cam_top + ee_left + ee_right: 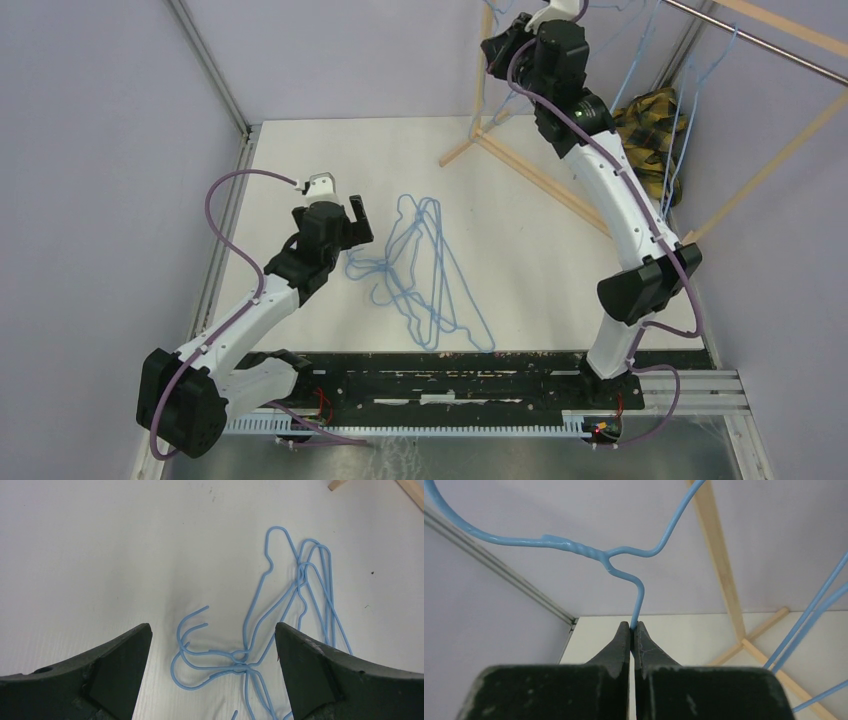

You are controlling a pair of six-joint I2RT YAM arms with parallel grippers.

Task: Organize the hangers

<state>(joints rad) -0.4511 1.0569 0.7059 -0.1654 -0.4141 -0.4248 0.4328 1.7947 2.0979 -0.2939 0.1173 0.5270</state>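
Two arms, two grippers. Left gripper [212,626] low over the white table [330,150], near-left of the heap, jaws spread wide, nothing between them, touching nothing. Right gripper [634,626] raised high at the far right, by the rack, jaws pressed together, pinching the wire of one hanger [589,552] just below its twisted neck; hook curving off to the left, shoulders branching up and right.

One tangled heap of hangers [425,265] flat on the table, centre, between the two arms. Three hooks counted in the left wrist view, bunched at the near-left end of the heap, triangles fanning away to the far right; exact number in the heap hard to tell, three or four.

More hangers [678,140] hung on the rail at the far right, at least two, wires overlapping too much for a firm count.

One wooden rack [540,180]. One yellow-black plaid cloth [650,115] beneath it.
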